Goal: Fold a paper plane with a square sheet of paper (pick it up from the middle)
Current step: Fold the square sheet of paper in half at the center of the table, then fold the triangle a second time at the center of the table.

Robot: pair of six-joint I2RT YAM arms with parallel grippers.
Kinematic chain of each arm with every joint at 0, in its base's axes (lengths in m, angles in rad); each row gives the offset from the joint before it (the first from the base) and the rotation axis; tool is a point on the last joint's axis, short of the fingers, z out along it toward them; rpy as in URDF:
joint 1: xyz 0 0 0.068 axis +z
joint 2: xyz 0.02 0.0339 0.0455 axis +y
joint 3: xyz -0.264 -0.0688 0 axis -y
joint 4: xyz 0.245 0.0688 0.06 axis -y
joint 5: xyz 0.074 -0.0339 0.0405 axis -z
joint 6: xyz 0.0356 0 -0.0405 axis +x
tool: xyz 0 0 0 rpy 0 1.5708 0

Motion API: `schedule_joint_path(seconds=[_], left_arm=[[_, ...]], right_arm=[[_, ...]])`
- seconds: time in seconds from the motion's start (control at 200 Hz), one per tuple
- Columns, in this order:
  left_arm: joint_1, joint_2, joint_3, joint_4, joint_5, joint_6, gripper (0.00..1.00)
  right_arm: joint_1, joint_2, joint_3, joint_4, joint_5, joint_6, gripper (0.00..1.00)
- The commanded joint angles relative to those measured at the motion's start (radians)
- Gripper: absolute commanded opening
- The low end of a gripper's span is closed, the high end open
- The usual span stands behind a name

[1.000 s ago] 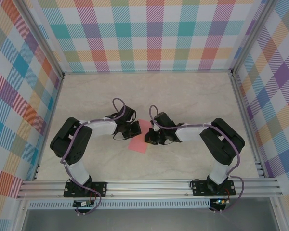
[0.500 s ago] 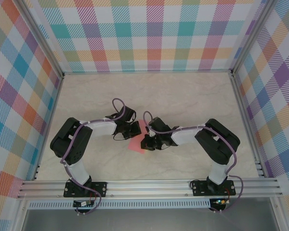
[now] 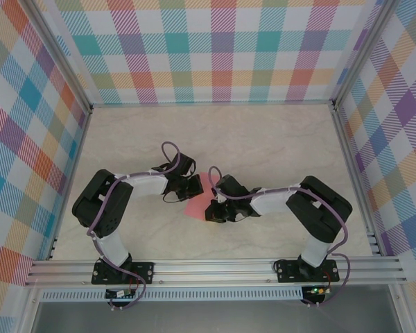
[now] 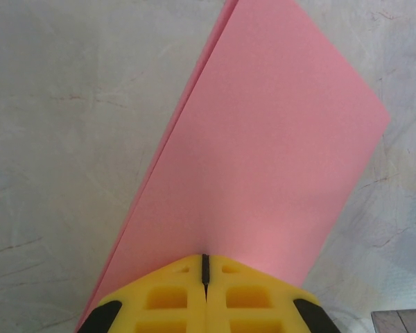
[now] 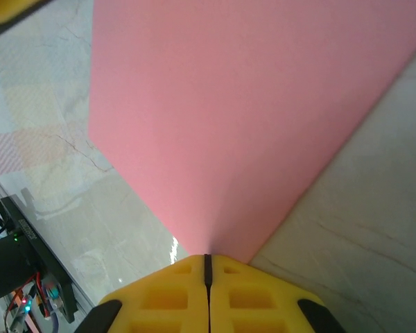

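Two grippers share one thin sheet: the left gripper (image 4: 205,262) has its yellow jaws pressed together on one edge of the square sheet of paper (image 4: 263,159), and the right gripper (image 5: 207,260) is likewise clamped shut on another edge, each pinch right at the margin. The left wrist view shows a second layer along one long side, so the sheet looks folded double. I judge it very light, limp and easily creased or torn: it will sag or buckle if the two grips drift toward each other and may rip if they pull apart, so any fresh hold belongs close to a fold line or mid-edge, where it is stiffest. From above, the paper spans the gap between the two wrists, low over the table (image 3: 263,139); whether it touches the surface I cannot tell. Bare table lies open beyond the arms, while the metal rail (image 3: 215,267) at the near edge leaves little room.
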Motion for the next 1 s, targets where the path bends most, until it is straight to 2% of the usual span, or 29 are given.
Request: schedule_joint_path(seconds=[0.0, 0.165, 0.225, 0.29, 0.405, 0.485, 0.685, 0.995], left_arm=[[0.009, 0.015, -0.010, -0.072, -0.026, 0.015, 0.00], [0.012, -0.046, 0.037, -0.102, 0.005, 0.030, 0.03], [0.018, -0.082, 0.049, -0.118, 0.007, 0.029, 0.09], [0.030, -0.125, 0.055, -0.140, -0.006, 0.030, 0.20], [0.063, -0.195, 0.049, -0.235, -0.058, 0.030, 0.33], [0.096, -0.243, 0.007, -0.247, -0.068, 0.030, 0.38], [0.168, -0.340, -0.110, -0.254, -0.033, 0.032, 0.51], [0.174, -0.346, -0.172, -0.240, 0.080, 0.058, 0.62]], right_arm=[[0.015, -0.043, -0.013, -0.113, 0.023, -0.016, 0.06], [0.015, -0.113, 0.044, -0.214, 0.119, -0.047, 0.07], [0.014, -0.126, 0.072, -0.254, 0.180, -0.043, 0.07], [0.013, -0.130, 0.107, -0.303, 0.255, -0.032, 0.08], [0.012, -0.115, 0.170, -0.333, 0.358, -0.012, 0.19], [0.004, -0.075, 0.245, -0.399, 0.429, -0.002, 0.23], [-0.053, 0.037, 0.373, -0.459, 0.464, 0.015, 0.28], [-0.097, 0.193, 0.507, -0.525, 0.483, 0.003, 0.34]])
